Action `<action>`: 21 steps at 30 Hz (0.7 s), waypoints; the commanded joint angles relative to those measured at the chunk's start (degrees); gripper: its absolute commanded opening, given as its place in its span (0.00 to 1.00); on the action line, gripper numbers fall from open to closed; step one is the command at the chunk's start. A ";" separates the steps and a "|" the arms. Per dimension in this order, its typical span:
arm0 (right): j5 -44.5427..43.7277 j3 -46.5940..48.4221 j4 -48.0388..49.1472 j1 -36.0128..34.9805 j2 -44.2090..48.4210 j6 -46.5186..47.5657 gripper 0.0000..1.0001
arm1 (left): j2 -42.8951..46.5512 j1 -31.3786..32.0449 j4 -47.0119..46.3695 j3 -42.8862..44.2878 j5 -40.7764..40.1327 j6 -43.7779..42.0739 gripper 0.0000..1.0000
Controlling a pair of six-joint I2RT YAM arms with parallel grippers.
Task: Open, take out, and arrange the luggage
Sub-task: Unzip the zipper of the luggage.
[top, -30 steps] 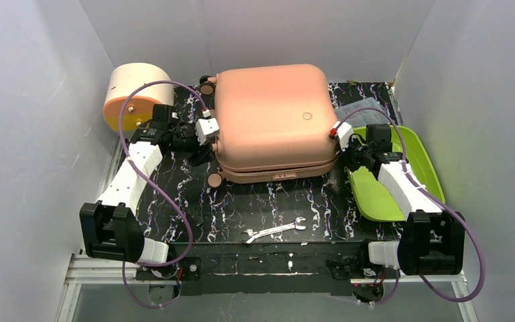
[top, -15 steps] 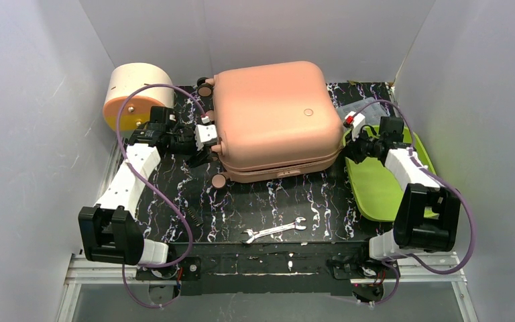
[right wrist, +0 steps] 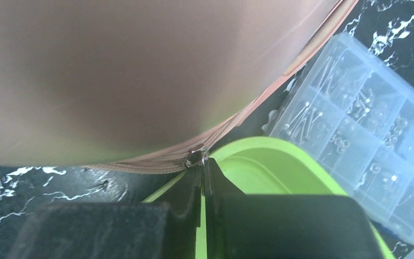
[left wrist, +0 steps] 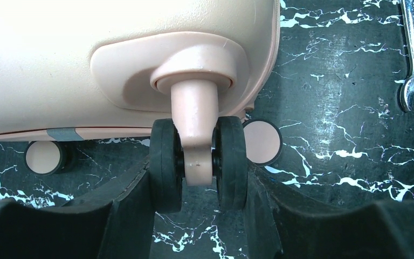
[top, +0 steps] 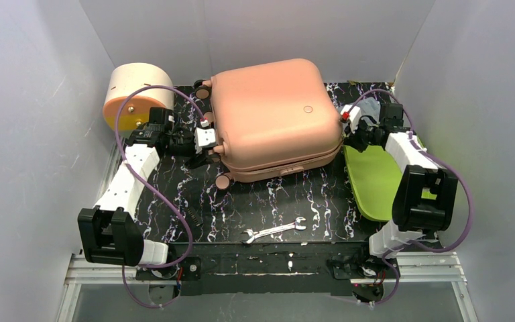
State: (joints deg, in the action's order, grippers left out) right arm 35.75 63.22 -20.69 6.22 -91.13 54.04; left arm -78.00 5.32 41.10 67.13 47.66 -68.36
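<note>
The salmon-pink luggage (top: 271, 111) lies flat at the back of the table, closed and turned slightly. My left gripper (top: 209, 153) is at its left side, shut on a twin black caster wheel (left wrist: 198, 162). Both fingers press the outer faces of the two wheels. My right gripper (top: 347, 134) is at the luggage's right edge, where the zipper seam (right wrist: 156, 161) runs. It is shut on the small metal zipper pull (right wrist: 197, 157), pinched at the fingertips (right wrist: 194, 181).
A cream-and-orange drum box (top: 134, 94) stands back left. A lime-green tray (top: 372, 181) lies under the right arm, with a clear compartment box (right wrist: 356, 140) of small parts behind it. A wrench (top: 273, 230) lies near the front edge.
My right gripper has travelled toward the back along the luggage's right edge with the zipper pull. The luggage has turned slightly. The left gripper has tightened a little on the wheel.
</note>
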 commanded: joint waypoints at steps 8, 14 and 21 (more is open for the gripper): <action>10.18 7.94 23.08 3.19 -1.48 7.89 0.01 | 4.23 -3.35 10.58 0.23 -3.30 -1.82 0.00; 20.53 3.58 18.73 3.19 1.53 16.71 0.01 | 4.43 -3.98 8.12 0.62 -5.90 0.50 0.00; 32.05 4.14 -9.52 2.95 4.95 38.55 0.01 | 4.35 -4.62 4.82 1.82 -8.35 3.58 0.00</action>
State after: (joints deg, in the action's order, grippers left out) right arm 52.29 63.83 -20.88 8.58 -94.19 74.04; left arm -76.93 3.29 41.76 67.13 45.06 -67.66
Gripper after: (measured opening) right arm 0.063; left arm 0.488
